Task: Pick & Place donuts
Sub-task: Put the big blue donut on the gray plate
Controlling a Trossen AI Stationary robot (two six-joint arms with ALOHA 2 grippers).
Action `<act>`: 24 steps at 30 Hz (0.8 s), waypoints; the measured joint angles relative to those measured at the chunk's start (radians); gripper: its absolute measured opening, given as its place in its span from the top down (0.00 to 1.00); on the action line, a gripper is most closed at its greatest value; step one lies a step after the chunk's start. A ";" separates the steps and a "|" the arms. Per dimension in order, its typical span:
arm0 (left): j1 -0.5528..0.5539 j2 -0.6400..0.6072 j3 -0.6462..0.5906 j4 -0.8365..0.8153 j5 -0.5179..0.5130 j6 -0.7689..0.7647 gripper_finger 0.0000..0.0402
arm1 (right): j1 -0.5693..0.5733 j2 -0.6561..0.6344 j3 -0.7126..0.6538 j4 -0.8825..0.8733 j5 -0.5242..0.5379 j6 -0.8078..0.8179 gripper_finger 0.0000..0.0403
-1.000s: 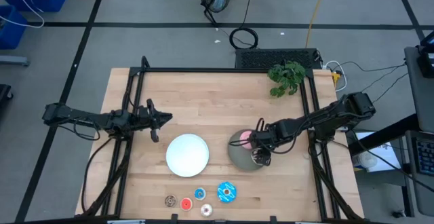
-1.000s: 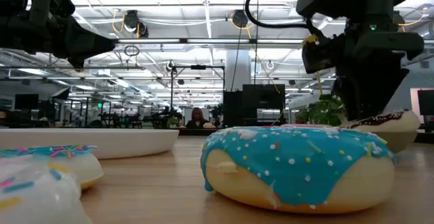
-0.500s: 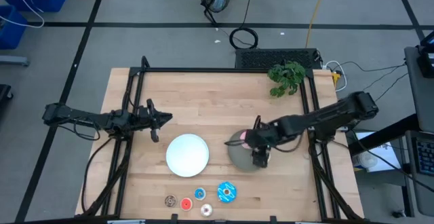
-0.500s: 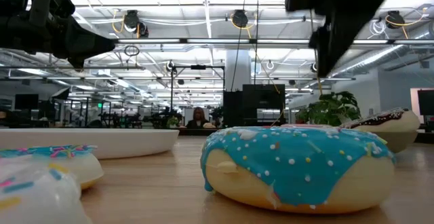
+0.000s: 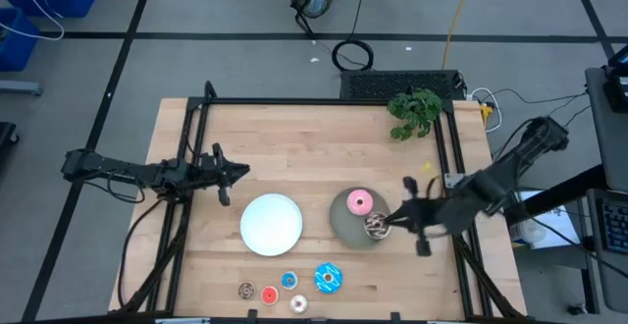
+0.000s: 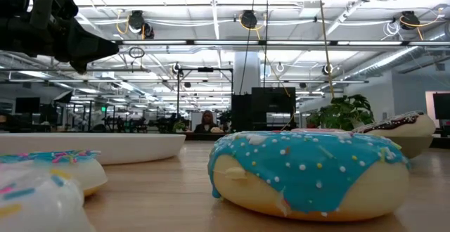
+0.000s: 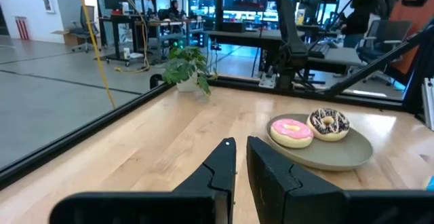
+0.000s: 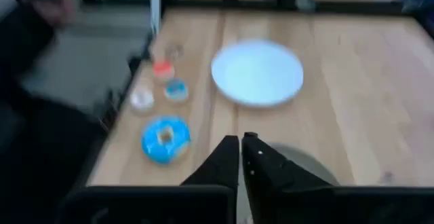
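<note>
Donuts sit in two groups on the wooden bench (image 5: 314,157) in the high view. A pink donut (image 5: 360,202) and a dark brown-sprinkled donut (image 5: 377,226) lie on the grey plate (image 5: 343,224), close together. Near the bench's front edge lie the blue-sprinkled donut (image 5: 328,278) and four tinier ones: brown (image 5: 246,291), red-orange (image 5: 269,295), blue (image 5: 288,281) and whitish (image 5: 298,304). The white plate (image 5: 272,224) sits left of the grey one and holds nothing. The right hand (image 5: 424,234) is just off the grey plate's right edge, fingers together and gripping nothing. The left hand (image 5: 228,174) hovers over the bench's left side, well apart from all donuts.

From table height, the blue-sprinkled donut (image 6: 309,172) fills the foreground, the white plate (image 6: 105,147) lies behind on the left, and the dark brown-sprinkled donut (image 6: 397,125) shows at far right. Part of the left arm (image 6: 49,31) hangs at upper left.

At the left wrist, the fingers (image 7: 220,166) stand nearly together, empty; beyond them the pink donut (image 7: 291,131) and dark brown-sprinkled donut (image 7: 328,122) touch on the grey plate (image 7: 339,153), with a potted plant (image 7: 186,64) farther off.

At the right wrist, the fingers (image 8: 227,157) are closed on nothing, with the white plate (image 8: 258,72) and blue-sprinkled donut (image 8: 165,138) ahead.
</note>
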 joint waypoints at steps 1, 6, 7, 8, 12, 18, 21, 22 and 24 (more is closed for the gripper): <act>0.000 0.000 0.000 -0.001 0.000 0.000 0.90 | 0.018 -0.042 -0.051 0.068 0.025 -0.015 0.97; 0.000 0.000 0.000 -0.003 0.000 0.011 0.90 | 0.065 -0.190 -0.326 0.391 0.046 -0.155 1.00; 0.000 0.000 0.000 -0.003 0.000 0.012 0.90 | 0.062 -0.211 -0.371 0.438 0.028 -0.177 0.99; 0.000 0.000 0.000 -0.003 0.000 0.013 0.90 | 0.061 -0.236 -0.416 0.475 0.011 -0.195 0.99; 0.000 0.000 0.000 -0.004 0.000 0.015 0.90 | 0.061 -0.341 -0.604 0.706 -0.026 -0.254 1.00; 0.000 0.000 0.000 -0.004 -0.001 0.014 0.90 | 0.061 -0.457 -0.818 0.964 -0.053 -0.283 1.00; 0.000 0.000 0.000 -0.003 -0.008 0.015 0.90 | 0.061 -0.480 -0.880 1.023 -0.048 -0.278 1.00; 0.000 0.000 0.000 0.000 -0.016 0.016 0.90 | 0.060 -0.481 -0.895 1.043 -0.048 -0.278 1.00; 0.000 0.000 0.000 0.003 -0.035 0.016 0.90 | 0.061 -0.481 -0.914 1.073 -0.049 -0.281 1.00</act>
